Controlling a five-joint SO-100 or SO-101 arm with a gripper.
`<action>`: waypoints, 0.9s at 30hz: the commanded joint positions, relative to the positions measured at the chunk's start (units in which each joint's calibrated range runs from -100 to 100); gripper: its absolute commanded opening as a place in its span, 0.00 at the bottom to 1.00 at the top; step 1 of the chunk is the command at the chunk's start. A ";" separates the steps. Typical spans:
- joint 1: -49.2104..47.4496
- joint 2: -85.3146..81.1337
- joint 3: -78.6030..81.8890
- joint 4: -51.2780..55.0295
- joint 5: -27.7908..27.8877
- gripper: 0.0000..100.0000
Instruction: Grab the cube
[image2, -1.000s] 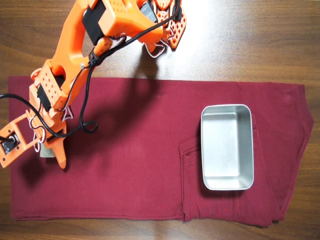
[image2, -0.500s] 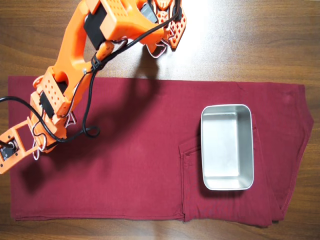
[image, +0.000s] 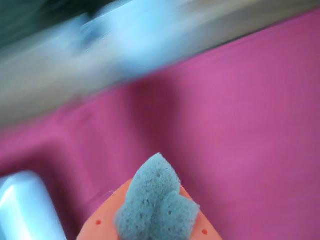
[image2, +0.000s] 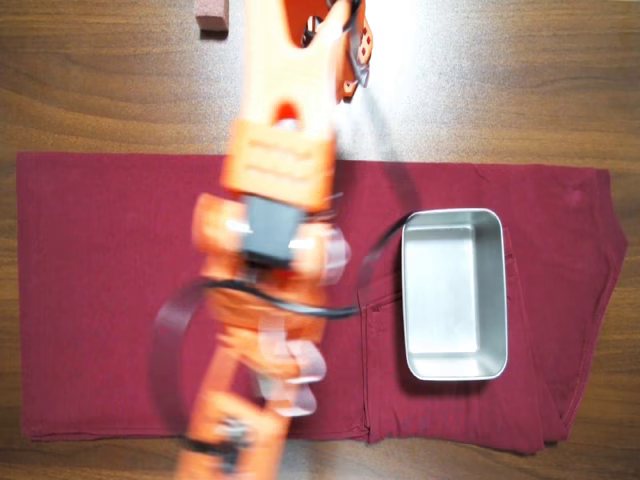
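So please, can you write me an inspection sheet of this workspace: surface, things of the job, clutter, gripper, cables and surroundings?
Surface: dark red cloth spread over a wooden table.
Job's things: pale grey, rough sponge piece sits at the gripper's tip in the wrist view; not visible in the overhead view.
Clutter: empty steel tray on the cloth, right side of the overhead view; reddish block on bare wood at the top edge.
Gripper: orange gripper closed on the sponge piece; the arm is motion-blurred.
Cables: black cable loops from the arm beside the tray.
Surroundings: dark, blurred background beyond the table.
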 joint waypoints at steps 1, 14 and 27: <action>-20.19 -4.08 -0.37 7.21 -2.64 0.00; -49.94 10.21 -0.92 1.95 -6.20 0.01; -44.28 14.74 -6.47 2.23 -3.57 0.37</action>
